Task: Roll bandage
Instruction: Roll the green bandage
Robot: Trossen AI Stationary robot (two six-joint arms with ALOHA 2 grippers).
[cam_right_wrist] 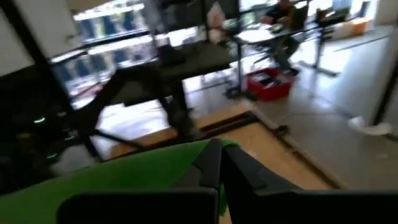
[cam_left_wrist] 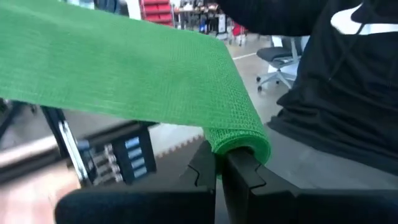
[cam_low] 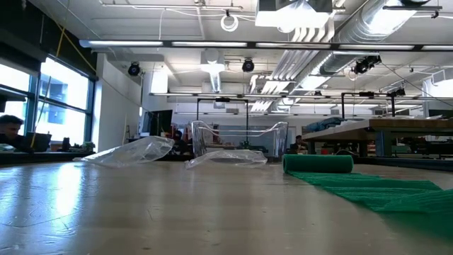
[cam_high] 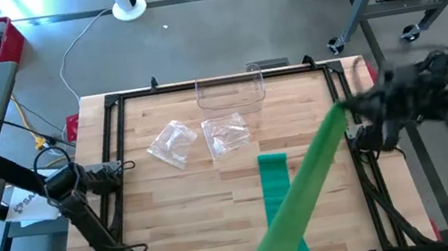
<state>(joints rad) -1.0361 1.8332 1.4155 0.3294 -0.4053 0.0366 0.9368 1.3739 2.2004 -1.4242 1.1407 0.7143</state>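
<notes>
Green bandage (cam_high: 277, 191): part lies flat on the surface (cam_high: 175, 214), running from mid-surface toward the near edge; its far end is already a small roll (cam_low: 318, 163), seen in the low view, axis lying across the strip. From the near edge a long stretch lifts off and runs taut, diagonally up and to the right side.

Right claw (cam_right_wrist: 217, 163): clenched on the raised end of the strip, held up over the right frame rail (cam_high: 348, 97). Left claw (cam_left_wrist: 219, 163): clenched on the edge of a rolled part of the bandage, out of the overhead frame near the front edge; a person in dark clothing shows close behind in its wrist view.

Judgement: only the right claw pinches the loose length; the left claw holds a rolled part. Rolling on means bringing the roll along the strip's long axis toward the near edge.

Beyond: two clear plastic bags (cam_high: 173, 143) and a clear container (cam_high: 230, 90), far side, well apart from the bandage.
</notes>
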